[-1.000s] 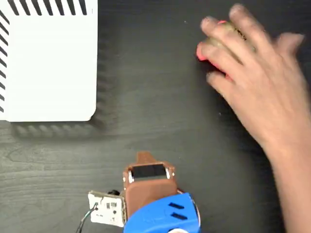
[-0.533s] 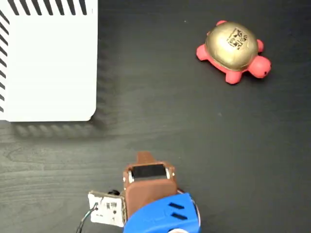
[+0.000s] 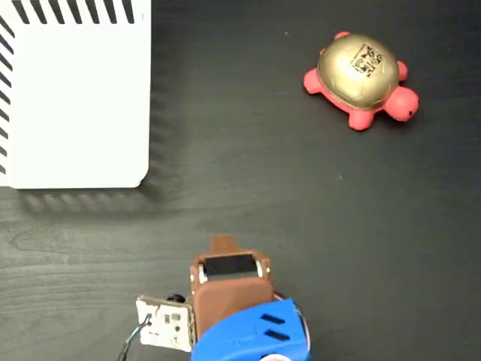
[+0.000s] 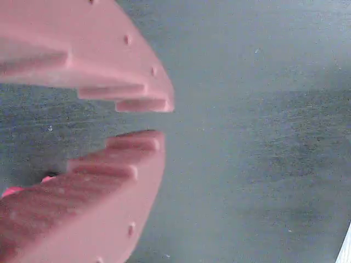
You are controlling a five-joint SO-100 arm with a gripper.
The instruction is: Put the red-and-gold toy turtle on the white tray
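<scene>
At ten o'clock in the fixed view, the white tray (image 3: 75, 98) fills the upper-left corner of a dark wood-grain table (image 3: 248, 173), black slot-like stripes running along its top and left edges, its surface bare. At six o'clock the arm (image 3: 233, 308), brown at the wrist and blue at the base, sits folded near the bottom edge, well apart from both tray and toy. At one to two o'clock the red-and-gold toy turtle (image 3: 359, 78) rests upright on the table, gold shell with its black printed code facing up, coral head pointing toward three to four o'clock.

In the wrist view the gripper (image 4: 156, 118) shows two pink ridged fingers (image 4: 109, 71) parted by only a narrow gap at the tips, holding nothing, with bare tabletop beyond them.

The task appears not yet begun, and several risks follow from this layout. The jaws as they stand look too narrow for the domed shell; unless opened wide before descent, a finger would likely land on the dome and push the toy aside. The shell looks smooth and rounded, so a high or off-centre pinch could squirt the squishy body out of the grasp. The carry then runs across the table toward ten o'clock, and a weak hold could drop the turtle short of the tray's rim.
</scene>
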